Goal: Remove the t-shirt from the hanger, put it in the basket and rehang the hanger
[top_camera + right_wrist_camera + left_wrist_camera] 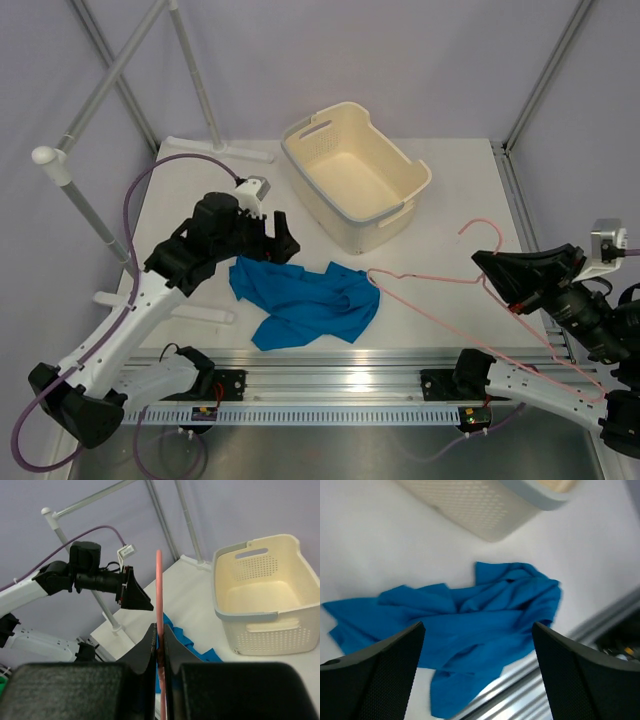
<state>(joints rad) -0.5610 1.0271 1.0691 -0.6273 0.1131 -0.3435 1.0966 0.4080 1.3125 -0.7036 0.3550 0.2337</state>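
The blue t-shirt (305, 302) lies crumpled on the white table near its front edge, off the hanger. It fills the middle of the left wrist view (465, 615) and shows behind the fingers in the right wrist view (192, 647). The pale pink wire hanger (450, 285) is held in the air at the right, bare. My right gripper (490, 268) is shut on the hanger (159, 590) near its neck. My left gripper (280, 238) is open and empty, just above the t-shirt's upper left corner, with its jaws wide apart.
A cream basket (355, 175) stands at the back middle of the table, also seen in the right wrist view (265, 595). Grey rack poles (120, 60) rise at the back left. A metal rail (330, 370) runs along the table's front edge.
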